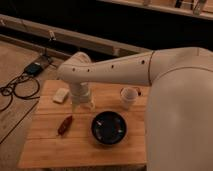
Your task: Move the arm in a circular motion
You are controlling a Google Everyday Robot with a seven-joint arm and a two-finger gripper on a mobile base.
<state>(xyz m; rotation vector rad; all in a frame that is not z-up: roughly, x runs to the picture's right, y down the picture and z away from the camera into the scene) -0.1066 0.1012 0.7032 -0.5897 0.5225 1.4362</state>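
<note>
The arm [120,67] is a thick glossy cream-white tube that reaches in from the right over a small wooden table [55,150]. Its big shoulder segment [180,115] fills the right side of the view. At a rounded joint [75,67] the arm bends down into a ribbed wrist [81,95]. The gripper [83,106] hangs at the wrist's lower end, pointing down well above the tabletop, left of the table's middle. I see nothing in it.
On the table are a small white block [61,95] at the left, a white cup [129,97] at the right, a black bowl [109,128] in front and a reddish-brown item [65,125]. Cables [17,89] and a small device [34,67] lie on the floor at left.
</note>
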